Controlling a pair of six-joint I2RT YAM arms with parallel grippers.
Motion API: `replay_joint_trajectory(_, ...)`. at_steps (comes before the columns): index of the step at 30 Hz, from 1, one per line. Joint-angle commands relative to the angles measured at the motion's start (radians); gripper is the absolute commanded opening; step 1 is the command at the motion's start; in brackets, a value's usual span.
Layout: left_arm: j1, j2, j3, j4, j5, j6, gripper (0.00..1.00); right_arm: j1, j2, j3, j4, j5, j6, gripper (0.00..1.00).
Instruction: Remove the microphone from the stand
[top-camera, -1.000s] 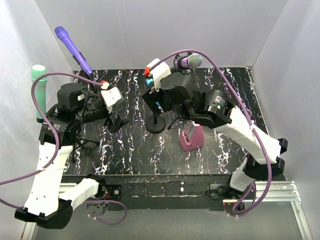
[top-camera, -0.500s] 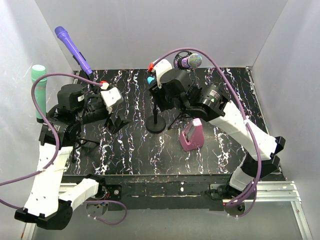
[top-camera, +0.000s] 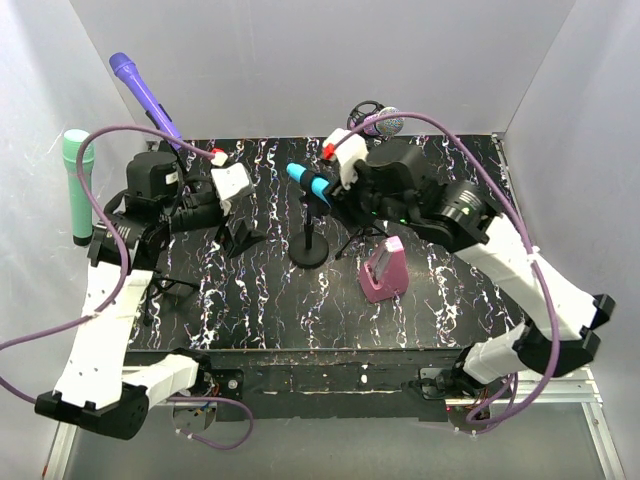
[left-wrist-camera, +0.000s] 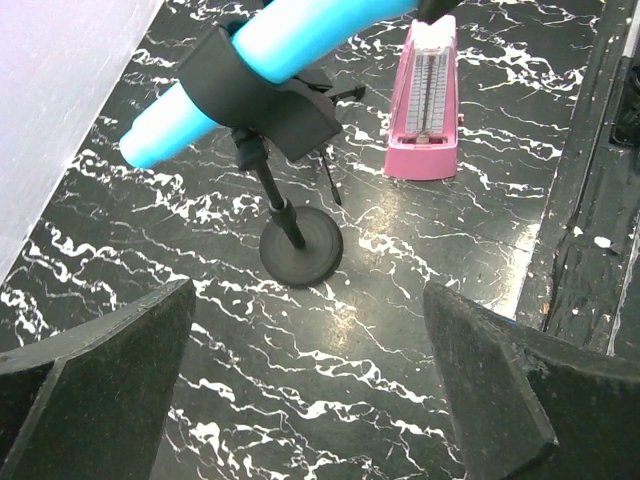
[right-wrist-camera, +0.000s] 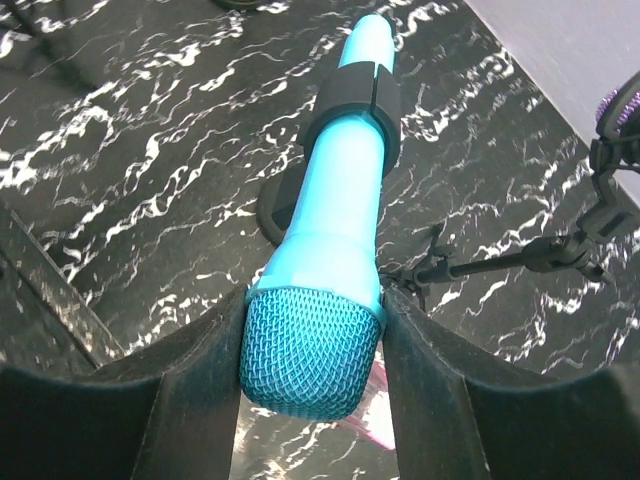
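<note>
Nearest: pink metronome (top-camera: 384, 270), upright on black white-veined table (top-camera: 260, 310). Just left of it, apart: round base of black desk stand (top-camera: 310, 252), thin post rising to a clip (right-wrist-camera: 355, 100). In the clip: cyan microphone (right-wrist-camera: 340, 190), tilted, handle end toward the left arm, mesh head toward the right arm. Clip wrapped round the handle.

Right gripper (right-wrist-camera: 312, 320) clenched on the mesh head, one finger (right-wrist-camera: 190, 390) pressed to each side.

Left gripper (left-wrist-camera: 308, 300) released, fingers (left-wrist-camera: 90, 390) spread wide. Hovering over the table left of the desk stand, facing stand and metronome, apart from both.

Farther back, behind the right arm: silver-grilled microphone (top-camera: 388, 122) on a second stand (right-wrist-camera: 540, 255), partly hidden.

Far left: green microphone (top-camera: 76, 180) upright by the side wall. Purple microphone (top-camera: 145, 100) slanting upward near the back left corner.
</note>
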Motion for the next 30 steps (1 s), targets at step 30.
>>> replay_joint_trajectory(30,-0.179,0.365,0.32,-0.274,0.272,0.351,0.73,-0.055,-0.183,-0.192,0.238,-0.578,-0.372,0.01)
